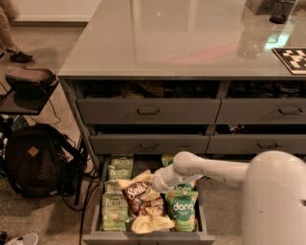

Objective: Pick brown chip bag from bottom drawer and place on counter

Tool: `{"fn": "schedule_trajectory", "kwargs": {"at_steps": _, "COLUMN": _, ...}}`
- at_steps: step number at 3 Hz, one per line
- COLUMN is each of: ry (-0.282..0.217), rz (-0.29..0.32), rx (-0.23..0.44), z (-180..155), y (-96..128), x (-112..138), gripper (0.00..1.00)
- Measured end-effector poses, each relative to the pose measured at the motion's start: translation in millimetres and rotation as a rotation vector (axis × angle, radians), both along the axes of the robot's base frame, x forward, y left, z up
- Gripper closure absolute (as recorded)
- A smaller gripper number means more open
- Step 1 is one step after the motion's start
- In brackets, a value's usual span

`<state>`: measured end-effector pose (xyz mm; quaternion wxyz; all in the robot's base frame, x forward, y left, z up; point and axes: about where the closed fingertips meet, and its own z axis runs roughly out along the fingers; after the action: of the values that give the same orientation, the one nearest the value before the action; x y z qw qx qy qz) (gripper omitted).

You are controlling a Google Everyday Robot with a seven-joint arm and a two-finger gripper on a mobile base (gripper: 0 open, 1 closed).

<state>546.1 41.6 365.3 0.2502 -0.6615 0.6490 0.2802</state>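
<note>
The bottom drawer (148,238) stands pulled out at the lower left of the cabinet. The brown chip bag (137,198) hangs above its middle, tilted, with white script showing and cream ends. My gripper (155,184) lifts the bag out of the drawer by its upper right corner. My white arm (215,170) comes in from the right. The glossy grey counter (167,43) spans the top of the cabinet above.
Pale green Kettle bags (114,206) fill the drawer's left side; a green dang bag (182,210) lies right of the brown bag. On the counter's right are a checkered board (292,58), a clear container (251,40) and a dark cup (282,10). A black backpack (33,160) and cables lie on the floor to the left.
</note>
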Motion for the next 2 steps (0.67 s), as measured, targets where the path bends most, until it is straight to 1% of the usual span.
{"fn": "schedule_trajectory", "kwargs": {"at_steps": 1, "ry": -0.081, "rz": 0.011, "rx": 0.05, "z": 61, "y": -2, "x": -5, "gripper": 1.0}}
{"fn": "schedule_trajectory", "kwargs": {"at_steps": 2, "ry": -0.117, "rz": -0.038, "rx": 0.101, "z": 122, "y": -15, "x": 9, "gripper": 1.0}}
